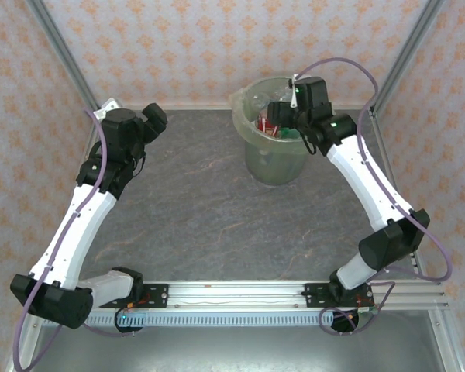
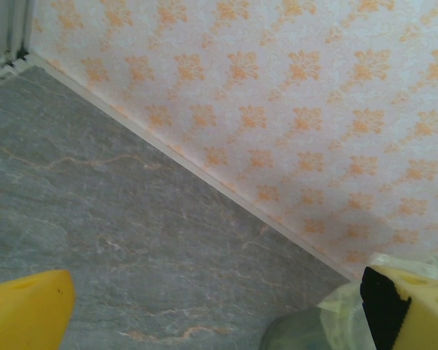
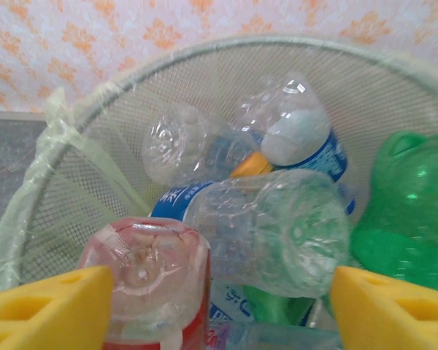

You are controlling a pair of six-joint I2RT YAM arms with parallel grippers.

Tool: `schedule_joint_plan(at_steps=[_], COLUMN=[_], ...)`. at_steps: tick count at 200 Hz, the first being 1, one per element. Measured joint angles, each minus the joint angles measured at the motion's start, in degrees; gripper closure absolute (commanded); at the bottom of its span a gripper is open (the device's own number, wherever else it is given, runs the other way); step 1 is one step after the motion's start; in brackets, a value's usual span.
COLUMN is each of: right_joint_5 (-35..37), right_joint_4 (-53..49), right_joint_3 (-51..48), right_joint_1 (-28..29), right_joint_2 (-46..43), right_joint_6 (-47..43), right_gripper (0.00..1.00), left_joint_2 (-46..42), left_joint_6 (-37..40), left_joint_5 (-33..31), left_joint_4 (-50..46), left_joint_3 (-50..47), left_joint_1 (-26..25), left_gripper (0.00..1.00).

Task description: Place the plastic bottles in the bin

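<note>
The pale green bin with its clear liner stands at the back of the table. My right gripper hangs over its mouth. In the right wrist view its yellow fingers stand wide apart, the gripper open just above the pile inside. A red-labelled bottle lies against the left finger, and a clear blue-labelled bottle reaches to the right one. A green bottle and further clear bottles lie behind them. My left gripper is open over bare table at the back left.
The bin's mesh wall and liner rim ring the right gripper closely. The patterned back wall runs just behind the bin. The bin's edge shows low between the fingers of the left gripper. Metal frame posts stand at the corners.
</note>
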Motion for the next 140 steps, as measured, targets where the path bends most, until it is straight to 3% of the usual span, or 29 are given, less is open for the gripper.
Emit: schedule_joint_plan(at_steps=[28,62,112,140], right_joint_5=[2.8,9.3,17.9,21.3], right_joint_4=[3.1,10.2,22.0,30.0], right_joint_3=[-3.8,-16.9,-43.7,-57.3], right_joint_1=[-1.6,-4.4,-12.4,-16.7], right_joint_2=[-6.8,-18.1,-33.0,-39.3], right_joint_6=[0.7,2.0,4.7,5.3], right_gripper=[0.0,0.0,0.0,0.0], left_joint_2=[1.3,1.4,1.0,-0.4], left_joint_6=[3.4,9.0,15.3,18.3], left_joint_5=[-2.3,-5.2,-6.6,-8.9], left_joint_4=[-0.2,1.3,7.1,14.2], left_joint_3=[0.0,-4.4,-21.0,-30.6], left_joint_1=[1.8,5.7,13.5,14.7], left_gripper=[0.01,0.01,0.01,0.01])
